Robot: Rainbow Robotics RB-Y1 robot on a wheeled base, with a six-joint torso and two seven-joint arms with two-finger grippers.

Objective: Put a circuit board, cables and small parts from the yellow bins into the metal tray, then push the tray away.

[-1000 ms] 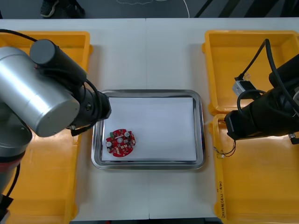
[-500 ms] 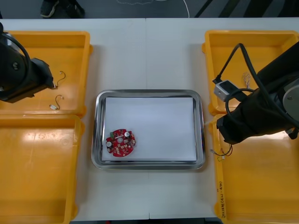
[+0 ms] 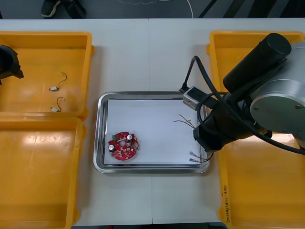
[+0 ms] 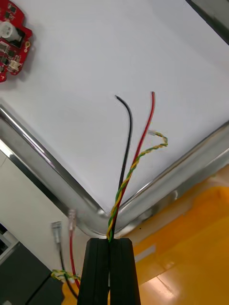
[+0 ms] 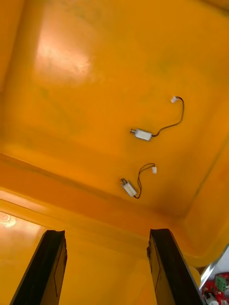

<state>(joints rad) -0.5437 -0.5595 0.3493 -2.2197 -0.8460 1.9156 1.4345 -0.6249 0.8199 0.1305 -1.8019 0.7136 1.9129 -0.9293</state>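
Tray (image 3: 152, 95) holds circuit board (image 3: 123, 145), right hand (image 4: 109, 241) gripping cables (image 4: 121, 189) above; left hand (image 5: 107, 233) wide over bin's (image 5: 71, 71) small metal parts (image 5: 141, 134).

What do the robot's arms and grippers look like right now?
The right arm, over the metal tray's right edge, has a fat silver cylinder joined to black segments, with a black cable looping to a small grey box. The right gripper has flat black fingers. The left gripper, above a yellow bin, has two black slab-shaped fingers. The left arm's end is black.
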